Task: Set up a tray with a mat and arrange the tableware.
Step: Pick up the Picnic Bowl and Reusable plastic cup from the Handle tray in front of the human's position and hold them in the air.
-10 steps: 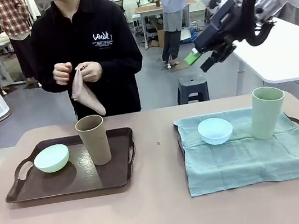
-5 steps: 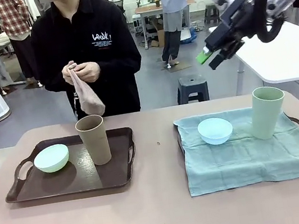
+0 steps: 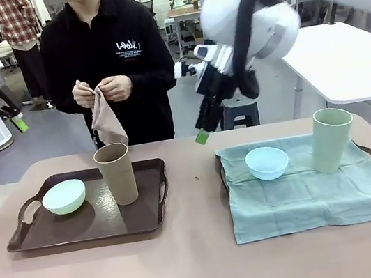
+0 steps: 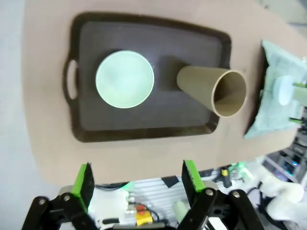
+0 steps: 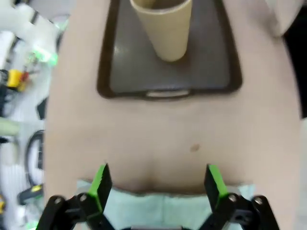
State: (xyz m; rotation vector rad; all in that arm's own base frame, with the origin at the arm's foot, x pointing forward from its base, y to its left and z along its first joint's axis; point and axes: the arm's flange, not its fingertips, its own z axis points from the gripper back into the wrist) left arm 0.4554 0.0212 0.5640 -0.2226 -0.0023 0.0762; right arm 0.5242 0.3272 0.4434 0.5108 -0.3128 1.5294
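The left gripper (image 4: pixel 137 172), high at the left, and the right gripper (image 5: pixel 156 175), over the bench (image 5: pixel 144 139) between brown tray (image 5: pixel 211 57) and green mat (image 5: pixel 158 211), both hold their fingers spread, empty.

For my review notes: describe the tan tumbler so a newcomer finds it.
Find the dark brown tray on the left half of the table. On it, the tan tumbler is the tall one; the mint green bowl beside it is low.

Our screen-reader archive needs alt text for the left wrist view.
Seen from above, a brown tray holds a mint bowl and a tan tumbler. The left gripper is open at the bottom edge; a green mat shows at right.
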